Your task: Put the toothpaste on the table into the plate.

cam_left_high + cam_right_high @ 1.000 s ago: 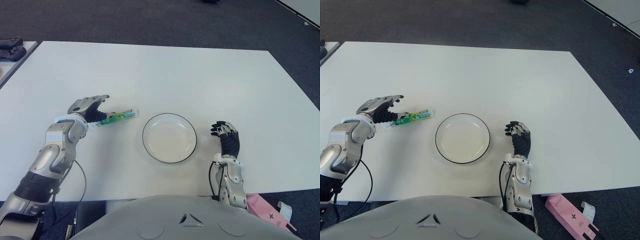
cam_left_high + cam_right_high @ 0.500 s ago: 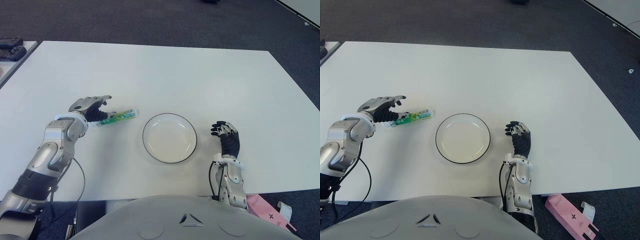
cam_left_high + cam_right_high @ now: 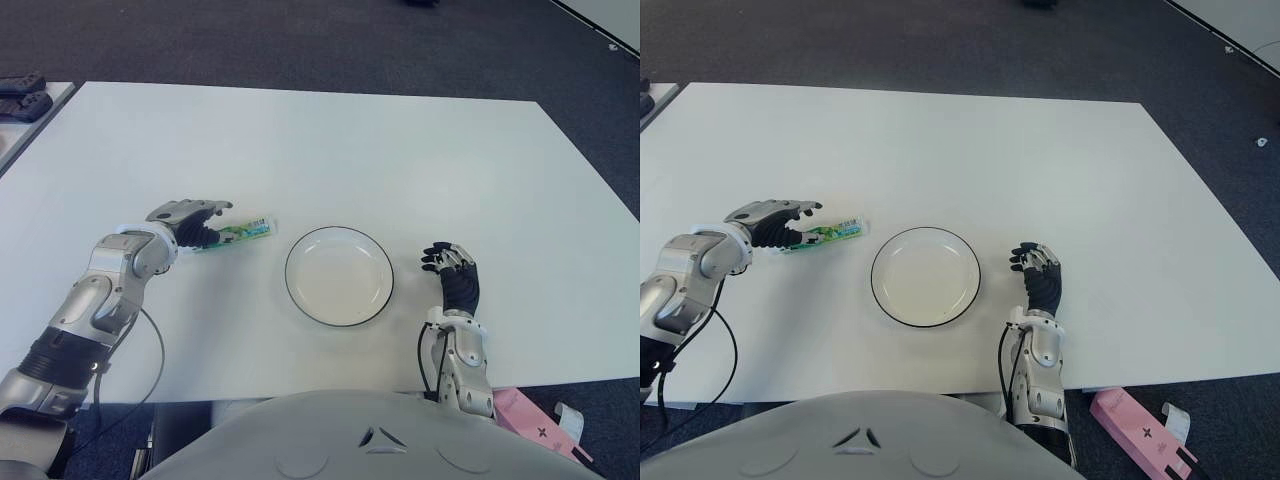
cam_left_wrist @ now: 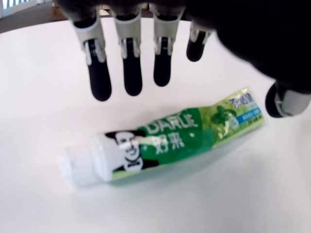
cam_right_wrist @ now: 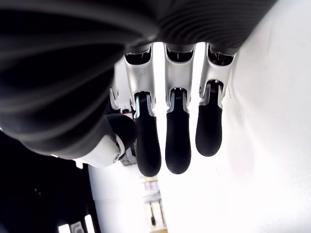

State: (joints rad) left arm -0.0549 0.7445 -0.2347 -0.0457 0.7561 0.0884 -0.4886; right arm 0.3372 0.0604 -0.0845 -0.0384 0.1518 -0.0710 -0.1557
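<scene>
A green and white toothpaste tube [image 3: 236,233] lies flat on the white table [image 3: 330,150], just left of the empty white plate [image 3: 339,280] with a dark rim. My left hand [image 3: 196,222] is over the tube's cap end. In the left wrist view its fingers [image 4: 131,73] are spread above the toothpaste tube [image 4: 165,143] and the thumb [image 4: 284,99] stands off beyond the flat end; nothing is grasped. My right hand [image 3: 452,272] shows to the right of the plate, fingers relaxed and holding nothing.
A pink box [image 3: 530,412] lies on the floor past the table's near right corner. Dark devices [image 3: 22,95] sit on a separate surface at the far left. A cable hangs by my left forearm near the table's front edge.
My left hand has tilted a little and shifted slightly right, so its fingers now reach over the tube. The toothpaste, plate and right hand have not moved.
</scene>
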